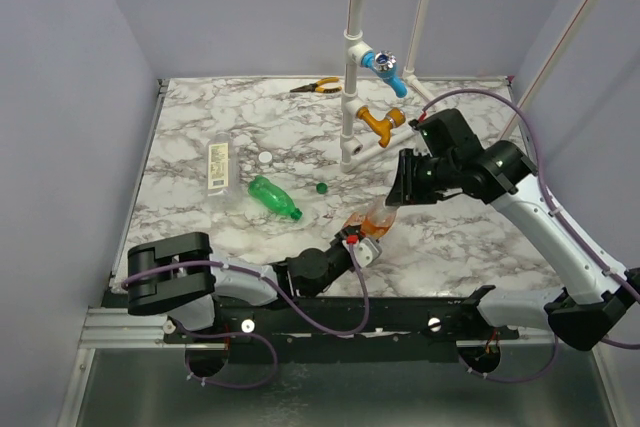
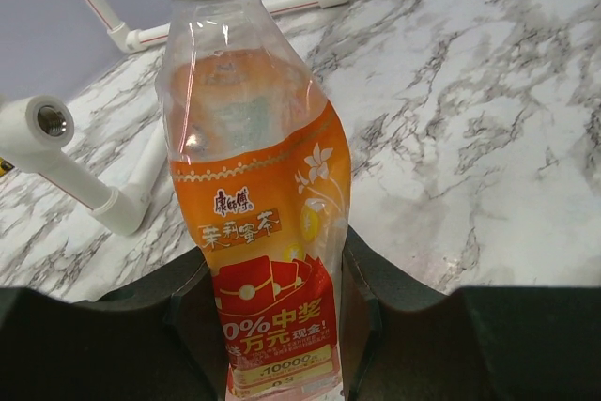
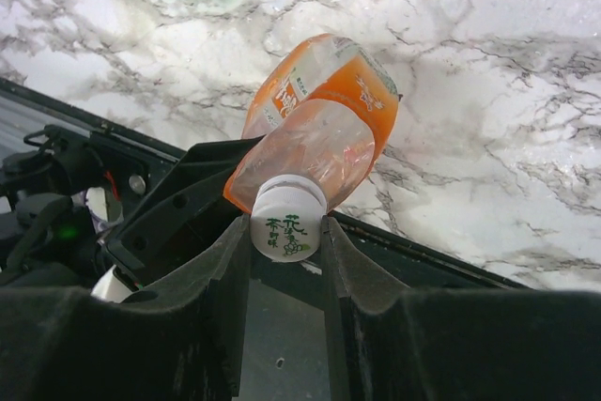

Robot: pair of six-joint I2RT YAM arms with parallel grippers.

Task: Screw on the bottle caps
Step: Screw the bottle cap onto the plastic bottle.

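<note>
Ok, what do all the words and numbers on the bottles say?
"康师傅": orange bottle, top of its label.
"茉莉蜜茶": same label, just underneath.
"0%中奖" and "万元现金!": red part of that label; the start of each line is hidden.
"10000": yellow strip below the red part.
white cap: green writing, too blurred to read.
clear bottle: print on its label is too small to read.
</note>
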